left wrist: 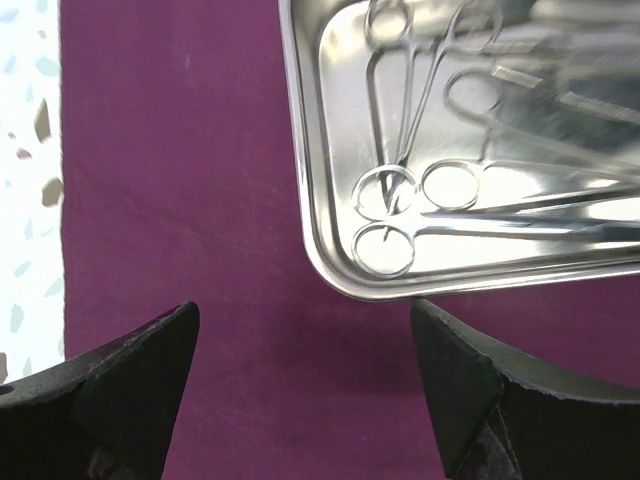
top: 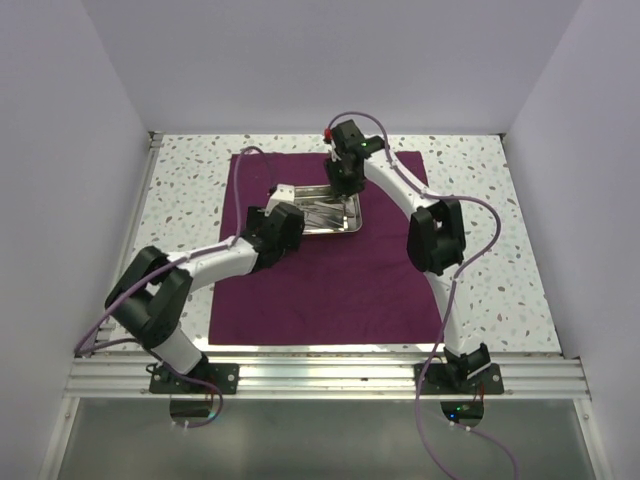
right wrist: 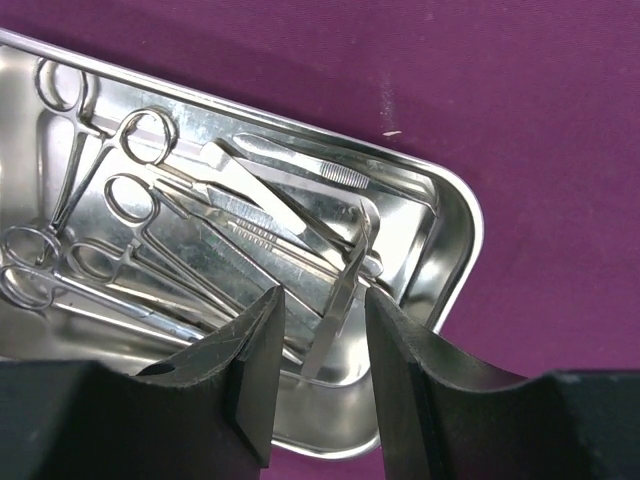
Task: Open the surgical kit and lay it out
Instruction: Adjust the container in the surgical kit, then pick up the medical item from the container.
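Note:
The dark purple cloth (top: pixel 330 290) lies spread flat on the table. The shiny steel tray (top: pixel 345 228) sits on its far middle, holding several ring-handled scissors and forceps (left wrist: pixel 385 190) and tweezers (right wrist: pixel 300 165). My left gripper (top: pixel 290 205) is open over the cloth (left wrist: pixel 180 150), just short of the tray's near-left corner (left wrist: pixel 330 275). In its wrist view the left gripper (left wrist: pixel 303 310) holds nothing. My right gripper (top: pixel 345 185) hangs over the tray's far side. In its wrist view the right gripper (right wrist: pixel 322 300) is open, its jaws on either side of a thin silver instrument (right wrist: pixel 345 285) that leans on the tray wall (right wrist: pixel 465 215).
The speckled white tabletop (top: pixel 470 200) borders the cloth on all sides. White walls close in the left, right and back. A metal rail (top: pixel 320 375) runs along the near edge by the arm bases.

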Controlling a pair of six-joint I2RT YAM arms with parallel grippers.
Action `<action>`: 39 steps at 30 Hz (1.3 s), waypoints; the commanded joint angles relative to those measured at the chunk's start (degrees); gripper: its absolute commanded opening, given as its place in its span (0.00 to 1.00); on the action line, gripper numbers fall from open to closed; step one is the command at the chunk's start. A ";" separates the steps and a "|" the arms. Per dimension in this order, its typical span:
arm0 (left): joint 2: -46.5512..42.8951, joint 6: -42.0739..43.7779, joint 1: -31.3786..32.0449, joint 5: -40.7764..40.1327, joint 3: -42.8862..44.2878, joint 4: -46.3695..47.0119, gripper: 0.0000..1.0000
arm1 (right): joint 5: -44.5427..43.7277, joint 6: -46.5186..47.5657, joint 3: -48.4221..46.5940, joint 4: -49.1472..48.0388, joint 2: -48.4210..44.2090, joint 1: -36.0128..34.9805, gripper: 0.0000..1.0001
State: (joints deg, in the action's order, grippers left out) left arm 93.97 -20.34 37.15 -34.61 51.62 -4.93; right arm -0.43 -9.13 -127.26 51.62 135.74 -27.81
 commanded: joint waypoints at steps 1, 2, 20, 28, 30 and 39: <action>-7.91 0.74 0.03 1.21 -0.02 3.79 0.91 | -3.34 -0.98 -0.27 -1.08 0.92 -0.75 0.41; -8.54 0.83 0.03 1.82 0.06 3.70 0.91 | -3.88 -1.24 -0.44 -0.82 1.19 -1.01 0.41; -12.94 0.83 -0.06 3.94 -2.75 6.07 0.91 | -11.26 -4.67 2.02 -4.94 6.11 -1.37 0.29; -10.66 1.88 0.03 3.94 -0.20 6.16 0.90 | -11.26 -5.02 1.58 -5.21 4.01 -1.45 0.00; -9.95 2.23 0.03 3.85 0.85 6.07 0.90 | -11.35 -5.03 1.14 -4.68 2.87 -1.54 0.00; -8.55 5.12 -0.32 5.34 7.44 6.51 0.92 | -15.03 -3.01 -6.93 3.39 -1.88 -4.00 0.00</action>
State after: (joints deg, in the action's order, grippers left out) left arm 85.01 -17.72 37.19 -30.11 54.76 -1.41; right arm -12.34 -13.23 -128.66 50.43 140.18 -30.24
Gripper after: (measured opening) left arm 0.917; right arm 0.028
